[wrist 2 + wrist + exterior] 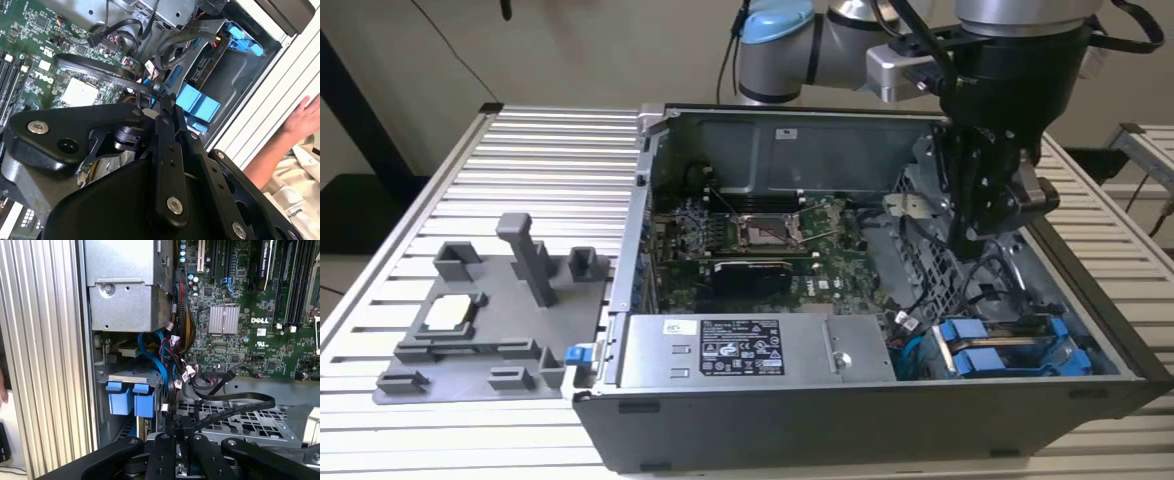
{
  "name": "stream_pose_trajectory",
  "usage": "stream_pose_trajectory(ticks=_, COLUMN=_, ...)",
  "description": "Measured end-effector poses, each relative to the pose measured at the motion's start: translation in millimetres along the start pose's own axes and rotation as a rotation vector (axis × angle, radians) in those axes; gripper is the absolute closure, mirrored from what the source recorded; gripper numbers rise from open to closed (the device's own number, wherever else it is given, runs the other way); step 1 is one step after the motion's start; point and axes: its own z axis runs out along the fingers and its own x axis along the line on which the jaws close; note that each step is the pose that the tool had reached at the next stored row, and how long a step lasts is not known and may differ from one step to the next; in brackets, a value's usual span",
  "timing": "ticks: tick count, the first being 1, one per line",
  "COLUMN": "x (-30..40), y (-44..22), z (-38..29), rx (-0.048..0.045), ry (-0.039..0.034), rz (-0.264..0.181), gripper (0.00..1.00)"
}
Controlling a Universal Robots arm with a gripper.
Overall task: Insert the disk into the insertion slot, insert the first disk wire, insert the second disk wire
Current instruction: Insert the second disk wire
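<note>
Inside case (854, 425) by drive cage (245, 424), arm (1001, 110) pointing down, gripper (176, 424) clenched on black flat cable (240, 407)

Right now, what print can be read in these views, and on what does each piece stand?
Black label on the power-supply box: too small to read.
White sticker on the case wall: too small to read.
White maker's mark on the motherboard: a brand name, not quoted.
</note>
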Motion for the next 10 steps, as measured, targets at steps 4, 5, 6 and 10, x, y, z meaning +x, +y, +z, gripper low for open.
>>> stream_pose_trajectory(ticks=4, x=6.4, y=-2.1, z=1.5, rx=-0.0032, ry=-0.0004, rz=0.0, gripper=0.84)
stream_pose_trajectory(ticks=5, x=9.1, y=-3.0, z=2.1, rx=-0.0046, ry=-0.0005, rz=-0.001, gripper=0.84)
stream_pose_trajectory(ticks=6, x=11.7, y=-3.9, z=2.8, rx=-0.006, ry=-0.0009, rz=-0.001, gripper=0.84)
stream_pose_trajectory(ticks=10, x=22.5, y=-9.0, z=5.5, rx=-0.0124, ry=-0.0019, rz=-0.002, gripper=0.84)
